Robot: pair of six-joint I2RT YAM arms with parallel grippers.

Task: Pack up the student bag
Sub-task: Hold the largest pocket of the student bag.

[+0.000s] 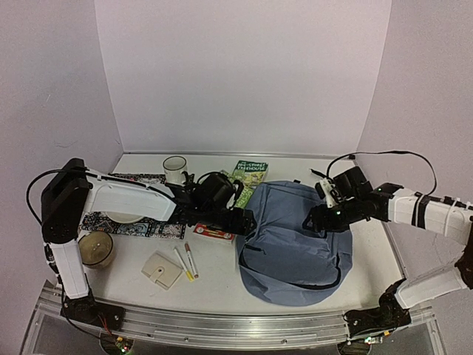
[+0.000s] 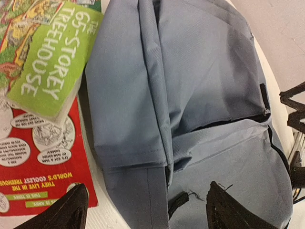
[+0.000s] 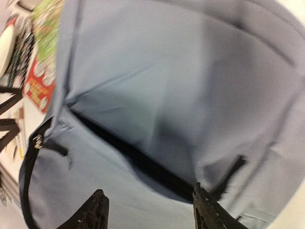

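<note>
Left pincer wide over student bag

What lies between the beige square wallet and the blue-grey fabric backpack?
Two white pens lie side by side between the beige square wallet and the blue-grey fabric backpack; past them the white table is bare. The top external view shows it.

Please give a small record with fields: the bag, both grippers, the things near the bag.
bag: student bag, flat on the table
left gripper: open, above bag's left edge, empty
right gripper: open, above bag's right part, empty
beside bag: green book at its far left side
outside bag: book, mug, two markers
</note>
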